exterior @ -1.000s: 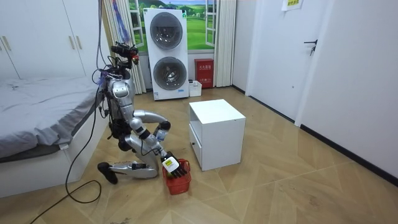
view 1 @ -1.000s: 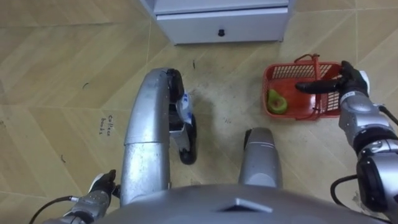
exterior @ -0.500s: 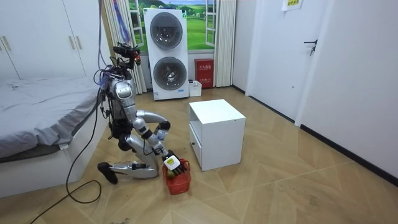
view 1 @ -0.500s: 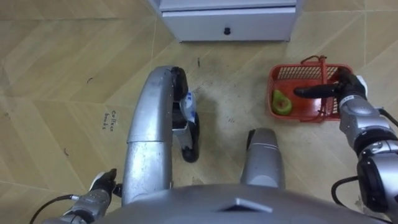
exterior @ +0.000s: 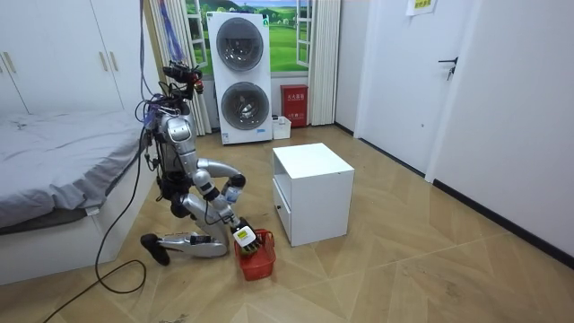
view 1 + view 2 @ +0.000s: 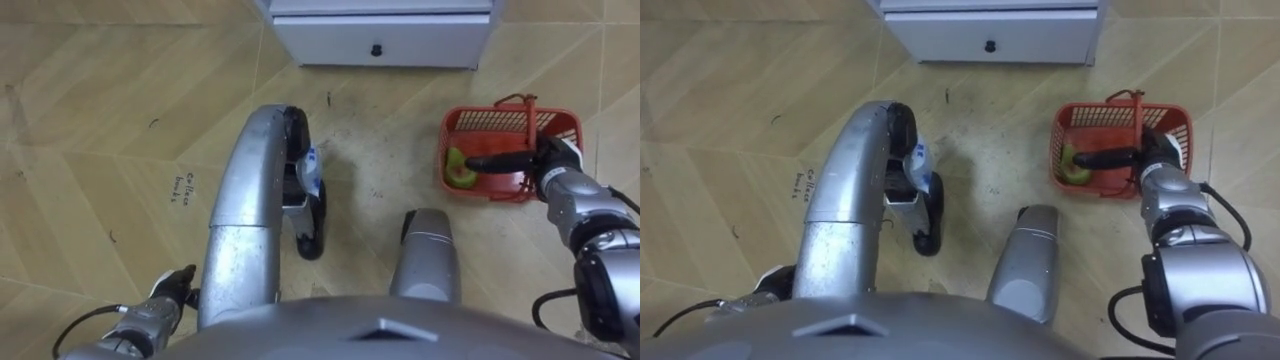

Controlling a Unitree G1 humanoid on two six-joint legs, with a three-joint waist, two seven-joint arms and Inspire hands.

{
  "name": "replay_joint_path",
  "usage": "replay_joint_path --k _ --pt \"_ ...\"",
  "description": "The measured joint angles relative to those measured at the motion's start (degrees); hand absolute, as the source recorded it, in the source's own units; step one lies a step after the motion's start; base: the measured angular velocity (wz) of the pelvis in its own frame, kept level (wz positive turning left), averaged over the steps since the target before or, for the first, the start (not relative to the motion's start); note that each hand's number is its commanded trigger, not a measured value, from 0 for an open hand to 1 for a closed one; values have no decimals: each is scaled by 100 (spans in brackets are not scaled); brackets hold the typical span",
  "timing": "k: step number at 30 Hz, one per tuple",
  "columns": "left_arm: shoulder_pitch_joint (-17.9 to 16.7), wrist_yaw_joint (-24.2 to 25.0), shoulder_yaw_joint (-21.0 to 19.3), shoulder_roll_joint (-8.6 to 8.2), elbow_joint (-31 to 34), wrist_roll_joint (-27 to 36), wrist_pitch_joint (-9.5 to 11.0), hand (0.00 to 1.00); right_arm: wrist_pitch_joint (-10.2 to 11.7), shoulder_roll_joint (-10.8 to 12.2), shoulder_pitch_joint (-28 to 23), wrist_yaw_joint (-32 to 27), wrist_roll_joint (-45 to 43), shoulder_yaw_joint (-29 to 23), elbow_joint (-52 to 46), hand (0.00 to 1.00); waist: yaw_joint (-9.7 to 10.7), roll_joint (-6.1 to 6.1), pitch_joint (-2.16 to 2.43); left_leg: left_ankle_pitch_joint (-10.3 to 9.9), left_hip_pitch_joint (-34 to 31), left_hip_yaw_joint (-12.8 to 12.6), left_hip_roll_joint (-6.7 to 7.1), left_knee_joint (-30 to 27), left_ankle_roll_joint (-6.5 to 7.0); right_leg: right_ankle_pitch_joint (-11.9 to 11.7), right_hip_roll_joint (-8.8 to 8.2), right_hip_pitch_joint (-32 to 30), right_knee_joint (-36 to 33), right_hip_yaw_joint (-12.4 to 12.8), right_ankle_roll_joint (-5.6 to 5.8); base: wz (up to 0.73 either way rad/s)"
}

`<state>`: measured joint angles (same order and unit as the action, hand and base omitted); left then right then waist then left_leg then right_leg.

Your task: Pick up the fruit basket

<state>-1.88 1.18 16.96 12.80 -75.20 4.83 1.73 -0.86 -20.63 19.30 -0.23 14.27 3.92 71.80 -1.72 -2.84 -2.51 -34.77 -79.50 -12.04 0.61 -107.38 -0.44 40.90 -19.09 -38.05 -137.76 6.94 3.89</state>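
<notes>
While the robot kneels on the wood floor (image 6: 90, 120), its left hand (image 6: 162, 302) hangs low by its side, closest of all, and I cannot tell if that hand is spread or closed. A bit farther out, on the robot's right, the right hand (image 6: 553, 162) is at the fruit basket (image 6: 490, 122). Its dark fingers (image 6: 495, 160) are stretched out straight and lie across the top of the basket, right by the thin red handle (image 6: 527, 108). They do not look wrapped round anything, and I cannot tell if the thumb is under the handle. The basket sits on the floor. It is red plastic with holes in its walls, and a green fruit (image 6: 458, 168) lies inside on its left side. I think the basket will be light and a bit bendy, so squeezing its walls could make it bend. The handle looks like the best place to hold, near its middle, so the basket hangs flat and the fruit does not roll out. Farthest off, beyond the basket, stands a white cabinet (image 6: 380, 30) with a drawer.
</notes>
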Motion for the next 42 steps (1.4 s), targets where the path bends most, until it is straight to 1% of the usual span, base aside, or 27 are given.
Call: replay_joint_path --k 3,10,15,18,28,34,36,38,39,41,42 --pt "1 71 2 0 -2 2 -3 0 -2 -2 0 50 44 119 0 100 -17 -1 0 1 3 9 0 -2 -2 0 9 4 0 -5 0 0" --pt "17 82 3 0 -2 2 -11 0 -4 -4 1 147 118 118 19 100 -17 -25 -15 2 5 10 -11 -1 -3 0 12 2 -1 -4 0 0" --pt "92 186 2 0 -11 1 -21 0 -4 -3 1 169 99 118 149 100 -16 -27 -16 2 4 10 -13 -5 -3 0 19 2 -3 2 1 0" --pt "151 197 4 0 -14 3 -21 0 -6 -2 1 163 99 118 182 100 -14 -40 -24 1 -3 10 -12 -8 -3 0 20 -1 -3 3 1 0" --pt "343 196 10 -1 -31 3 -41 0 -6 8 2 39 87 157 197 100 -17 -29 -17 -2 -18 19 1 -43 3 1 27 11 -7 11 2 0" --pt "350 194 3 -1 -29 7 -42 0 -7 12 1 -3 86 218 198 100 -12 -85 -50 -1 16 46 16 -57 2 2 41 72 -3 4 5 0" --pt "350 191 1 4 -22 10 -42 0 -8 27 1 -23 103 286 188 100 -5 -127 -51 -1 57 61 27 -64 2 2 44 133 5 -1 5 0" --pt "360 190 0 6 -16 10 -38 0 -9 51 2 -40 99 287 151 100 -4 -200 -52 -3 102 92 33 -87 5 2 61 202 6 -17 5 0" --pt "366 188 -28 6 -15 7 -37 0 -19 57 2 -41 97 287 122 100 -4 -223 -45 -3 118 118 35 -103 6 2 73 241 7 -38 5 0" --pt "418 188 -105 5 -16 2 -33 0 -45 43 19 -46 48 282 40 100 -1 -258 -62 -9 123 172 32 -150 15 2 120 296 6 -79 5 0" --pt "426 188 -114 8 -16 -10 -33 0 -45 39 37 -45 41 284 39 100 -3 -277 -60 -11 123 181 36 -157 20 2 129 310 7 -84 5 0"
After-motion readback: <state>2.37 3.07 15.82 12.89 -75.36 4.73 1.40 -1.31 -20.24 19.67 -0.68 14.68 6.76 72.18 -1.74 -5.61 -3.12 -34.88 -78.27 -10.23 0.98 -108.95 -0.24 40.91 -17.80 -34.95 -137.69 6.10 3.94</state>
